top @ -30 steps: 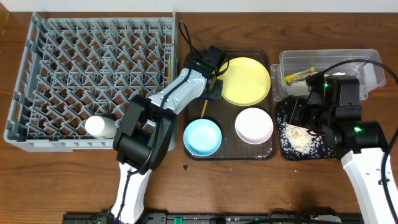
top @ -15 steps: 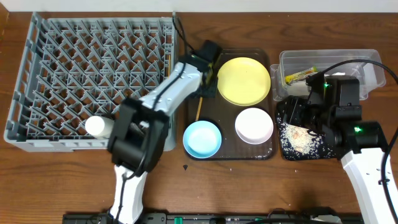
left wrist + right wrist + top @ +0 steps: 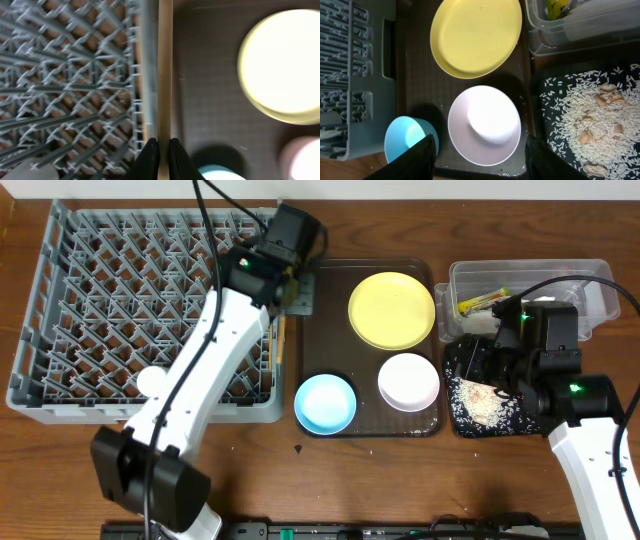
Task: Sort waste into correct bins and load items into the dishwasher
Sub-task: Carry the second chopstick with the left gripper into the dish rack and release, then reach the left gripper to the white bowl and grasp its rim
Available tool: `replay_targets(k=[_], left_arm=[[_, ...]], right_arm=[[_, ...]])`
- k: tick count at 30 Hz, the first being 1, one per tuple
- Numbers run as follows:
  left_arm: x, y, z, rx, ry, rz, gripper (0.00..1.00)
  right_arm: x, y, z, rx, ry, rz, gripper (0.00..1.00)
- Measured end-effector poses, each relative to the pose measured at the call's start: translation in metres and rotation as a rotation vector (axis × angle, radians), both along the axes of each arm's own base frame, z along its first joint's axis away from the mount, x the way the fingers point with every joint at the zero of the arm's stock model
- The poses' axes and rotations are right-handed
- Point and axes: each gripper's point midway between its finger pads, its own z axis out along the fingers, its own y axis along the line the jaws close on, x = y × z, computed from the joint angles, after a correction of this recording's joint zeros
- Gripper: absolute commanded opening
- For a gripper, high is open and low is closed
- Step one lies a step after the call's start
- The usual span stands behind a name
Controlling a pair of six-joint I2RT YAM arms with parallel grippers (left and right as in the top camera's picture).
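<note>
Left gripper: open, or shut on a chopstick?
Shut on the chopstick: the left gripper pinches it between both fingers, no gap showing.

The chopstick [image 3: 165,70] in the left claw [image 3: 160,150] was pale, smooth bare wood. To one side of that claw the rack [image 3: 60,300] was matt grey plastic. To the other, the serving tray [image 3: 415,75] looked dark brown and finely textured. The yellow plate [image 3: 391,310] was smooth, the tub [image 3: 600,285] clear plastic, the bench [image 3: 400,480] grained brown wood.
</note>
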Motion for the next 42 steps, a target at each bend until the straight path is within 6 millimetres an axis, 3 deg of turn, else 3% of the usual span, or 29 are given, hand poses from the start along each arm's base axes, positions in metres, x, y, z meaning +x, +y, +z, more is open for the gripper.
replay_targets(k=[6,10,15,17,20,24,26,29,32,33,38,42], left_arm=[[0.003,0.036,-0.058,0.07,0.131,0.096,0.09],[0.013,0.044,-0.083,0.076,0.163,0.132,0.1],[0.014,0.042,-0.091,0.059,0.18,0.131,0.17],[0.013,0.04,-0.091,0.05,0.184,0.126,0.27],[0.011,0.039,-0.091,0.045,0.196,0.12,0.31],[0.011,0.034,-0.073,0.014,0.17,0.109,0.39],[0.014,0.025,-0.05,-0.043,0.112,0.09,0.44],[0.016,0.0,0.003,-0.16,-0.022,0.026,0.48],[0.005,-0.029,0.048,-0.258,-0.114,-0.06,0.51],[-0.001,-0.041,0.055,-0.286,-0.117,-0.095,0.51],[-0.027,-0.086,0.042,-0.34,-0.022,-0.217,0.51],[-0.047,-0.118,0.014,-0.332,0.065,-0.297,0.51]], right_arm=[[0.0,0.0,0.0,0.0,0.0,0.0,0.55],[0.0,0.0,0.0,0.0,0.0,0.0,0.55],[0.0,0.0,0.0,0.0,0.0,0.0,0.55],[0.0,0.0,0.0,0.0,0.0,0.0,0.55],[0.0,0.0,0.0,0.0,0.0,0.0,0.55],[0.0,0.0,0.0,0.0,0.0,0.0,0.55],[0.0,0.0,0.0,0.0,-0.001,0.0,0.55],[0.0,0.0,0.0,0.0,-0.001,0.0,0.55],[0.0,0.0,0.0,0.0,-0.001,0.0,0.55],[0.0,0.0,0.0,0.0,0.003,0.0,0.55],[-0.01,0.0,-0.007,-0.008,0.046,0.007,0.55],[-0.01,-0.001,-0.007,-0.013,0.05,0.007,0.56]])
